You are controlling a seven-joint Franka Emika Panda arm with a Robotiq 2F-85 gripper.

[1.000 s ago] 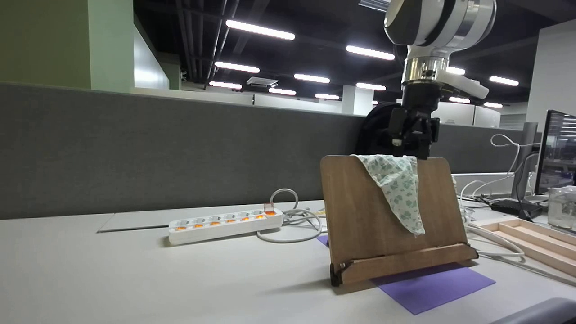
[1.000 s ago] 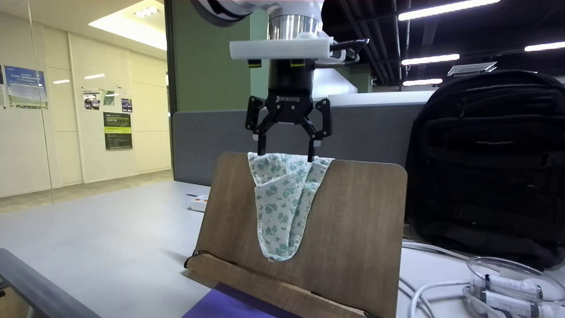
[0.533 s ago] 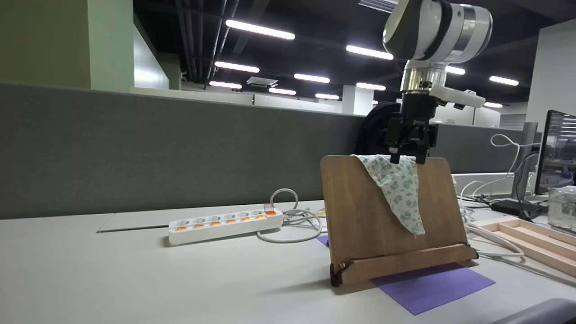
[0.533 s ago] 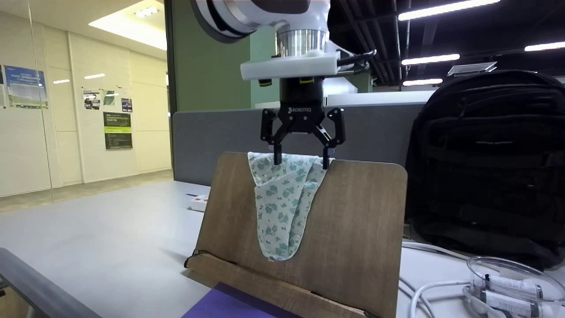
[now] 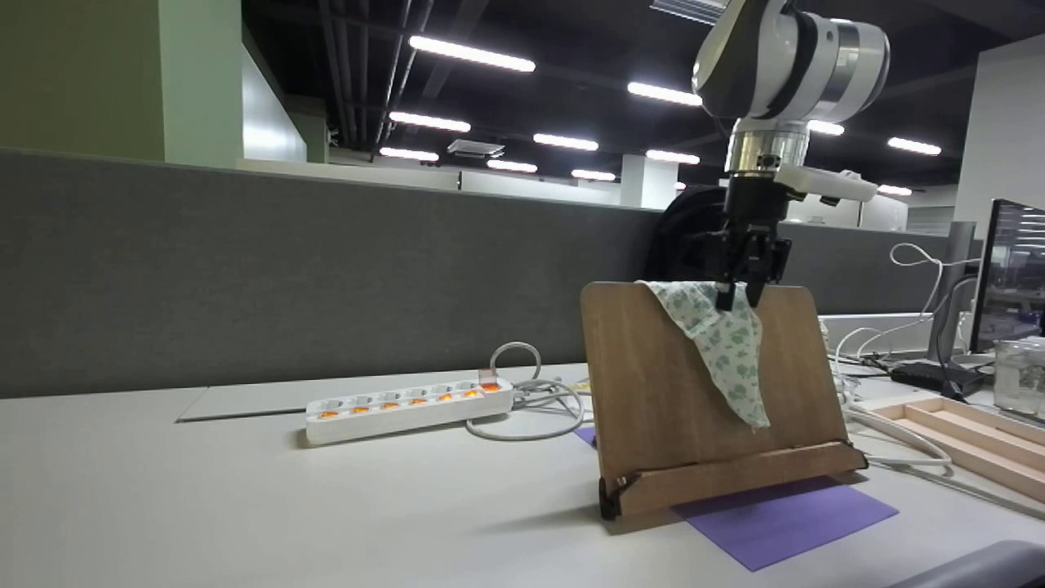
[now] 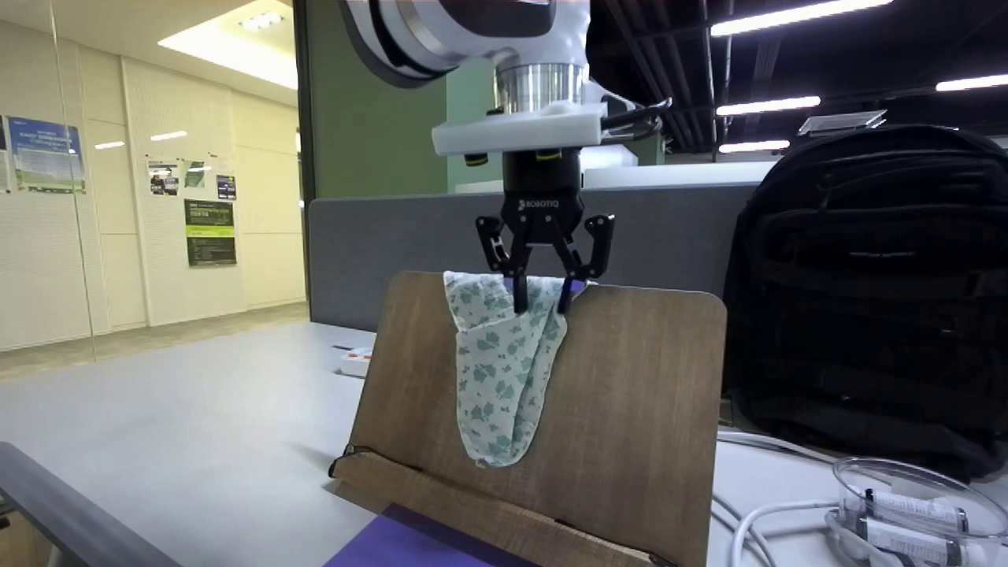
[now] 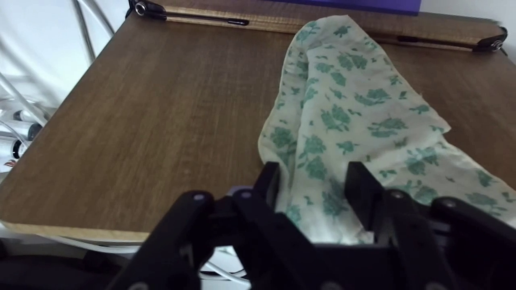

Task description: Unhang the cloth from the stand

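A pale cloth (image 6: 496,394) with green flower print hangs over the top edge of the brown wooden stand (image 6: 630,394), its folded front part tapering down the board. In an exterior view, my gripper (image 6: 542,307) points down at the board's top edge, fingertips in front of the cloth's upper part. The wrist view puts the gripper (image 7: 314,173) around a strip of the cloth (image 7: 342,100). Its jaws stand partly apart, with slightly bunched fabric in a clear gap between them. Whatever hangs behind the board is mostly hidden.
A purple sheet (image 5: 788,523) lies under the stand. A white power strip (image 5: 408,412) and cables are beside it. A black bag (image 6: 866,315) leans against the grey partition (image 5: 326,269). A clear container (image 6: 917,512) with bottles and a wooden tray (image 5: 963,433) stand nearby.
My gripper has come down from above the board to the cloth's upper part. Its fingers have moved closer together, drawing the cloth's upper edge inward on one side.
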